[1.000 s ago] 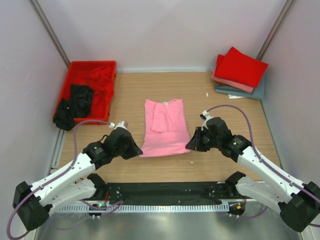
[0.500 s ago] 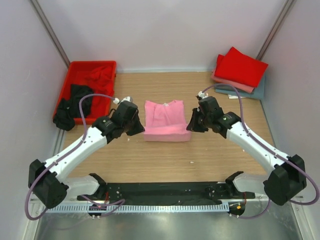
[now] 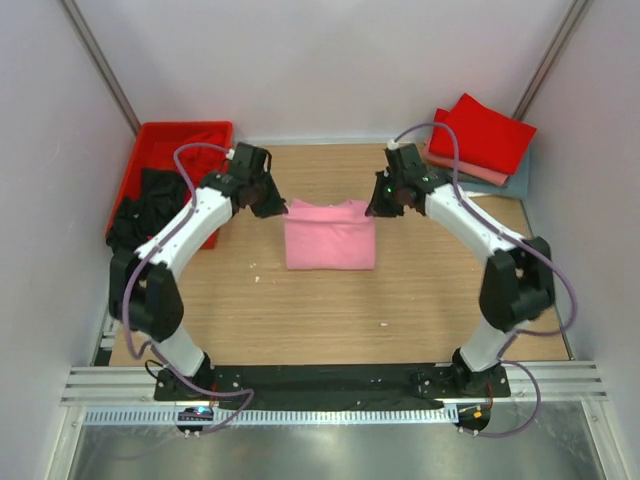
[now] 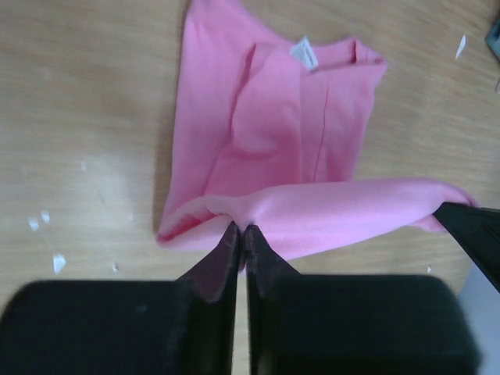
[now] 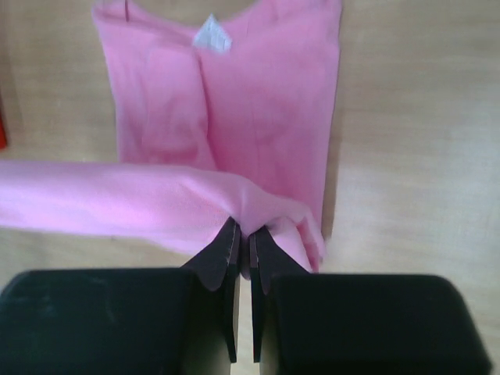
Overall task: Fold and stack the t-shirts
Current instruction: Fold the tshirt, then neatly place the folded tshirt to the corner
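Left gripper [image 3: 278, 206] and right gripper [image 3: 376, 207] each clench a corner of the light pink t-shirt [image 3: 330, 242]. It is being folded over near the middle of the tabletop [image 3: 250, 320]

So we've got a red plastic tray [image 3: 148, 138] parked in the far left corner of the wooden table [image 3: 300, 320], right up against the white walls [image 3: 320, 60]. We can also spot a few tiny white specks [image 3: 384, 324] scattered here and there on the wood.
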